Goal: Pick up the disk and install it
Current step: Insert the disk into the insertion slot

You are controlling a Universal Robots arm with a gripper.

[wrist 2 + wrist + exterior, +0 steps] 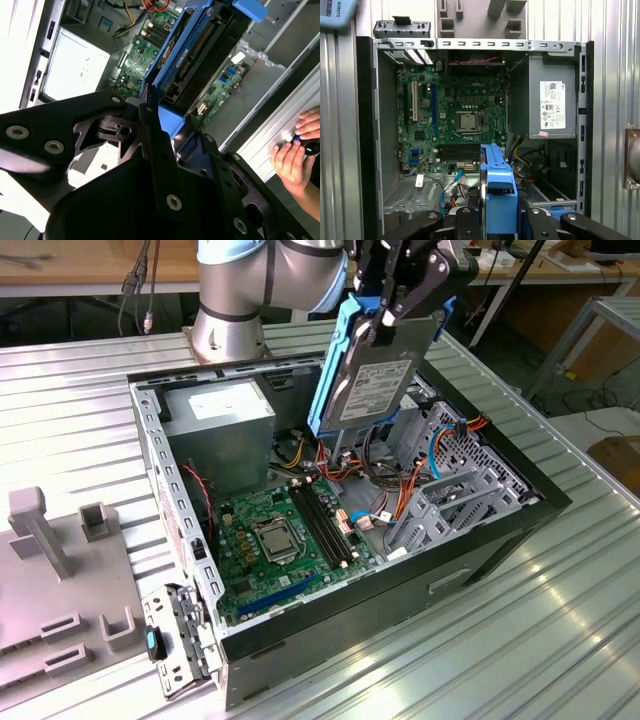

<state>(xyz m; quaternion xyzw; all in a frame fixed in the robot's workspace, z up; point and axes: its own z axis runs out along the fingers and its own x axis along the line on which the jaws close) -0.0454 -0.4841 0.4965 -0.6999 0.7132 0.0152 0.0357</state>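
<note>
The disk point(375, 370) is a dark-grey hard drive in a bright blue carrier frame. It hangs tilted and nearly on edge above the open computer case point(150, 470), over the metal drive cage point(470, 480) on the exterior view's right. My gripper point(400, 295) is shut on the disk's upper end. In the second wrist view the black fingers point(150, 125) clamp the blue frame of the disk point(200, 50). The first wrist view has the blue carrier of the disk point(497, 195) edge-on, between the gripper's point(497, 222) black links and above the case floor.
Inside the case lie the green motherboard point(280, 540), a grey power supply point(220, 420) and loose blue, red and orange cables point(400, 490). A grey fixture plate point(60, 580) sits at the exterior view's left. A person's hand point(295, 150) rests on the table beside the case.
</note>
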